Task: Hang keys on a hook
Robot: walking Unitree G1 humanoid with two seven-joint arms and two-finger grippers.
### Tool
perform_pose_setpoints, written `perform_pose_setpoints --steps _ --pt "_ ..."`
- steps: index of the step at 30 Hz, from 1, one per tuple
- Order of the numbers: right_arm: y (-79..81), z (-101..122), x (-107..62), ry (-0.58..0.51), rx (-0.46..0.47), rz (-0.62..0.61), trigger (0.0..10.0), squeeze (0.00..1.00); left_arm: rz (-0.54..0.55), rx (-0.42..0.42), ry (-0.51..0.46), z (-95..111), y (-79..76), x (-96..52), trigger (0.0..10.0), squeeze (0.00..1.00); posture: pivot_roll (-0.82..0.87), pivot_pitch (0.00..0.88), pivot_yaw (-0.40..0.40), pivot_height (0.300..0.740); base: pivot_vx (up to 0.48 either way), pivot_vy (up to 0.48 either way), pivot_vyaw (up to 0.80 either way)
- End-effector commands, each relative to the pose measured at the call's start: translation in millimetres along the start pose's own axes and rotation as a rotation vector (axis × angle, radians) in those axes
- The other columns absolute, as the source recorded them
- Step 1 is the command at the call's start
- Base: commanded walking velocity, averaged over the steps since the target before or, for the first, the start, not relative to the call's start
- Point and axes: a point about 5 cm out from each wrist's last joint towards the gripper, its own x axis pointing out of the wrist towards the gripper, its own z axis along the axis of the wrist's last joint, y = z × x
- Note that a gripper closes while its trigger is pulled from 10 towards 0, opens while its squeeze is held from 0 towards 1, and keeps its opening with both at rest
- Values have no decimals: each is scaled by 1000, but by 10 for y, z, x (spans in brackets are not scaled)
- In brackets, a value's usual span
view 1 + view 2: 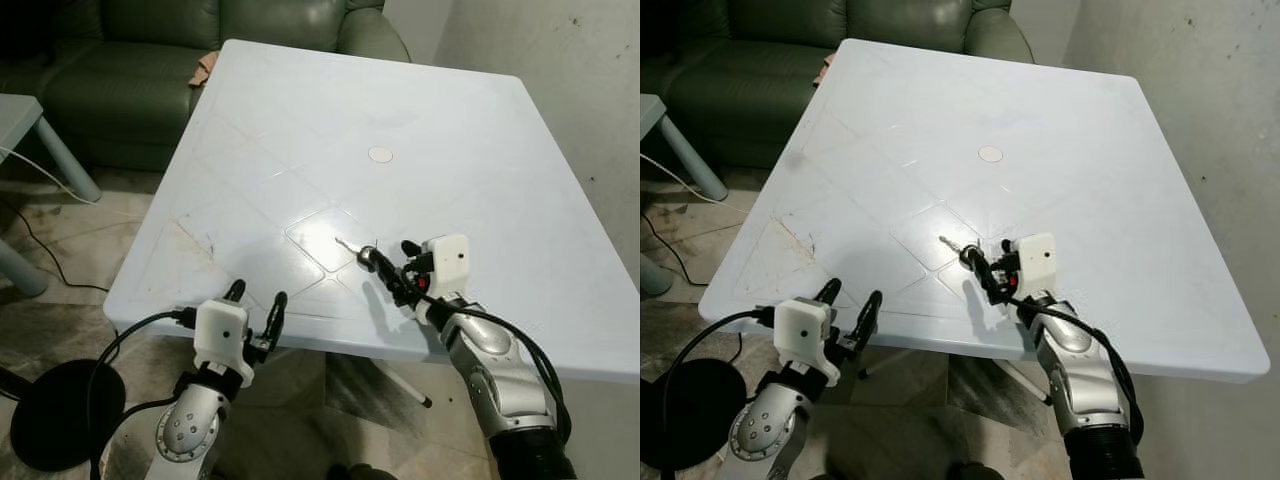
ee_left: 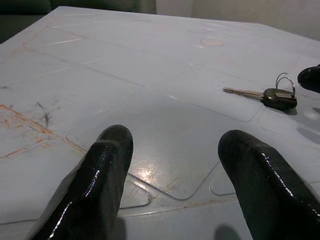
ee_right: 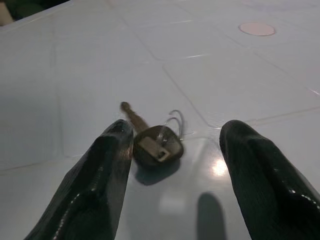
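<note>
From my head cameras, my right arm reaches forward over the near edge of the white plastic surface (image 1: pixel 480 180), forearm angled up and inward, and my right end effector (image 1: pixel 385 268) sits low over the tabletop with its black fingers spread apart and nothing between them. The key (image 1: pixel 356 251) lies flat on the surface just ahead of those fingertips, its thin metal blade pointing away toward my left. My left arm is bent below the near edge, and my left end effector (image 1: pixel 257 308) is raised at the rim of the surface, fingers parted and empty. A small round cap (image 1: pixel 380 154) marks the middle of the surface, a green leather sofa (image 1: pixel 140 60) stands beyond it, and a black cable (image 1: pixel 125 340) loops from my left wrist.

Through my left wrist camera, my two fingers (image 2: pixel 100 180) stand wide apart over bare tabletop stained with orange streaks. The key (image 2: pixel 272 96) lies well ahead and off to one side: a dark, rounded plastic head, a slim silver blade, and a thin wire loop rising from the head.

Through my right wrist camera, my fingers (image 3: pixel 95 180) are wide open, and the key's head lies just beside one fingertip; I cannot tell whether they touch. The head is dark with a pale rectangular mark.
</note>
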Motion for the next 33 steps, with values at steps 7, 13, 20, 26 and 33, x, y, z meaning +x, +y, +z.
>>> perform_pose_setpoints --steps 7,13,20,26,33 --pt "146 -5 17 21 27 -42 10000 0 0 -15 18 -40 -15 -16 10000 0 -54 167 -68 740 0 0 0" --pt "217 -20 59 37 51 -79 10000 0 4 -19 17 -39 -14 -14 10000 0 -50 168 -70 740 0 0 0" --pt "199 -10 94 35 37 -138 8431 0 6 -21 18 -41 -15 -17 10000 0 -51 167 -69 740 0 0 0" --pt "180 0 118 31 44 -167 5451 0 4 -21 18 -43 -18 -16 10000 0 -50 167 -69 740 0 0 0" --pt "187 7 164 30 41 -208 235 0 2 -20 17 -42 -17 -12 10000 0 -49 165 -70 740 0 0 0"
